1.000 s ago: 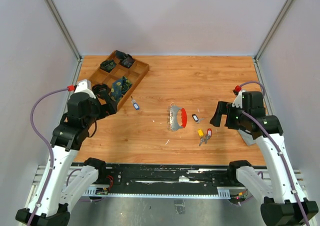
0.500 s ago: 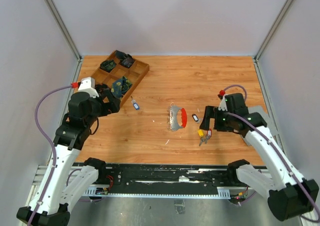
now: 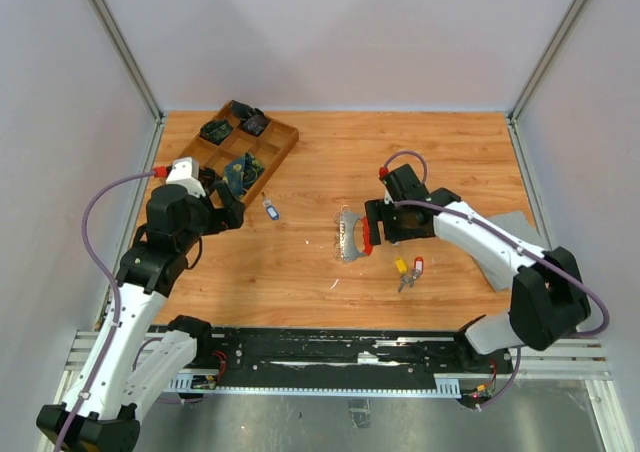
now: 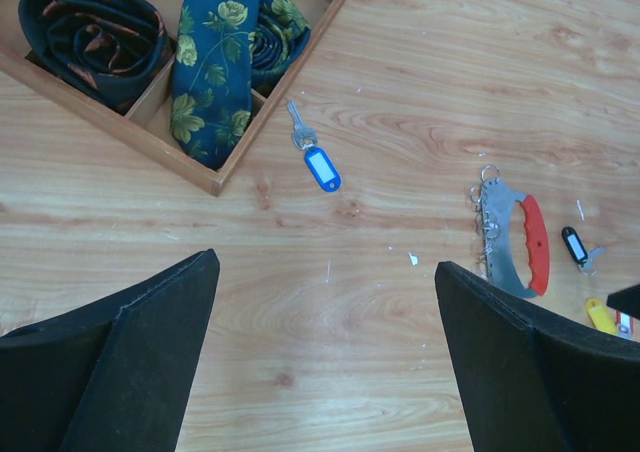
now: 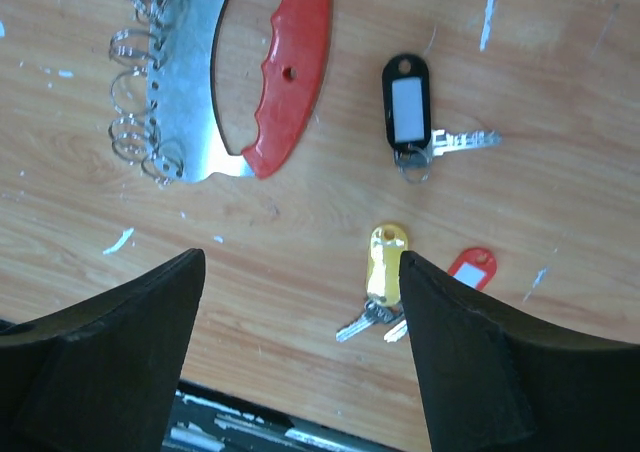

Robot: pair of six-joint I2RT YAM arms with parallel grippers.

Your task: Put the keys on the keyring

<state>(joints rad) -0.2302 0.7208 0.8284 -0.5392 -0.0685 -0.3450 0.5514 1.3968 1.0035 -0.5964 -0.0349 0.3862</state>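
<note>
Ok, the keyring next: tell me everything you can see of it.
The keyring is a flat, silvery metal plate with a curved red plastic handle joined along one side, leaving a slot between them. A row of small wire split rings hangs off the opposite edge; none visibly carries a key. It lies flat on the wooden table, near the middle. The black-tagged key lies beside the red handle, apart from it. The right hand hovers open close by, not touching it.

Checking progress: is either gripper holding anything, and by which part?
Nothing is held. Left gripper and right gripper are open; keys and keyring lie untouched.
</note>
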